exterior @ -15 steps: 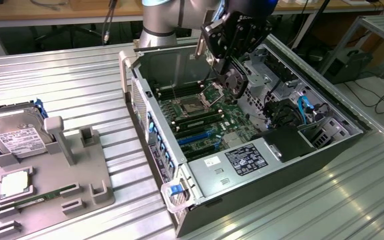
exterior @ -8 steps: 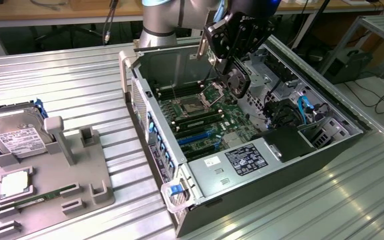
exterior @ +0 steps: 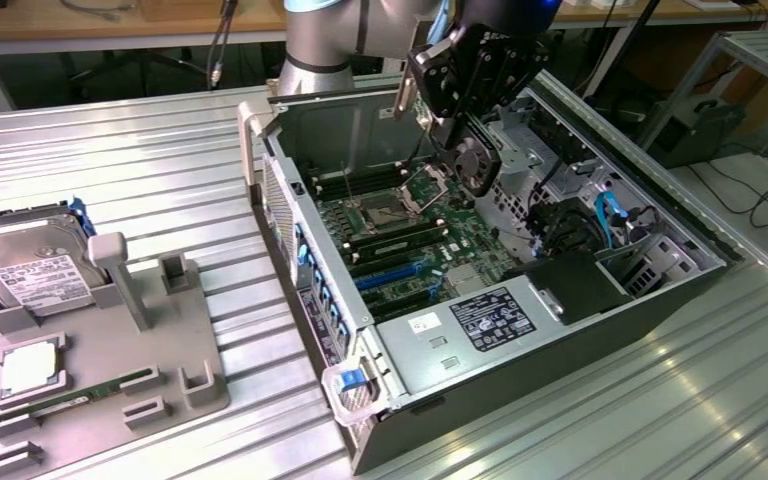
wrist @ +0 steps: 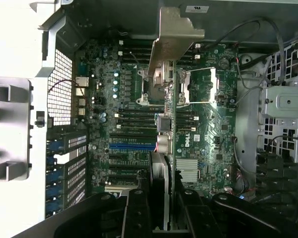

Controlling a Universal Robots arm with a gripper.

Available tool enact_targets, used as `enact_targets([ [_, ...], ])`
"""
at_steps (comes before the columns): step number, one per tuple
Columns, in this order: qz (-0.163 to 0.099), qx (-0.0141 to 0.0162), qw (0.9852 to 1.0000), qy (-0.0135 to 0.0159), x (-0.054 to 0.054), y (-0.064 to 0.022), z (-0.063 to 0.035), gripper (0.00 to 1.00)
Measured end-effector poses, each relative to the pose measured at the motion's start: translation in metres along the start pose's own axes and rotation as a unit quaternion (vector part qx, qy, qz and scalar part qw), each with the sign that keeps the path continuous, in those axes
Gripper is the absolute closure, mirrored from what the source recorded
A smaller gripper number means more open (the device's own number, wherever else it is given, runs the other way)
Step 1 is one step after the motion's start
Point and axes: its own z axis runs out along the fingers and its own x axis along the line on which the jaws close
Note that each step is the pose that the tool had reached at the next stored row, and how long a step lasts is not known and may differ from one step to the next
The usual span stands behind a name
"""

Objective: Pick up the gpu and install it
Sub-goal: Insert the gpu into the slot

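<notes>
Wrist view: thin gpu (wrist: 165, 126) edge-on, apparently dark, with silver bracket (wrist: 176, 34).

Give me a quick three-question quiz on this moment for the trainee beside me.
1. True or false: the tool is gripping the gpu over the open computer case.
2. Where is the hard drive? A) inside the case B) on the grey fixture at the exterior view's left C) in the tool
3. Fill in: in the wrist view, the gpu hangs edge-on over the green ___.
Key: 1 true; 2 B; 3 motherboard.
</notes>
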Motion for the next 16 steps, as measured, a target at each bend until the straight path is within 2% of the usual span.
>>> enact_targets([
  [3, -0.001, 0.0, 1.0, 0.0001, 0.0, 0.0, 0.0, 0.73],
  [7, -0.03, -0.0003, 0.9995, 0.0018, 0.0, -0.0002, 0.0, 0.73],
  [12, -0.062, -0.0005, 0.9981, 0.0038, 0.0, -0.0006, 0.0, 0.73],
  [15, -0.084, -0.0007, 0.9965, 0.0051, 0.0, -0.0008, -0.0001, 0.73],
  [16, -0.095, -0.0008, 0.9954, 0.0059, 0.0, -0.0009, -0.0001, 0.73],
])
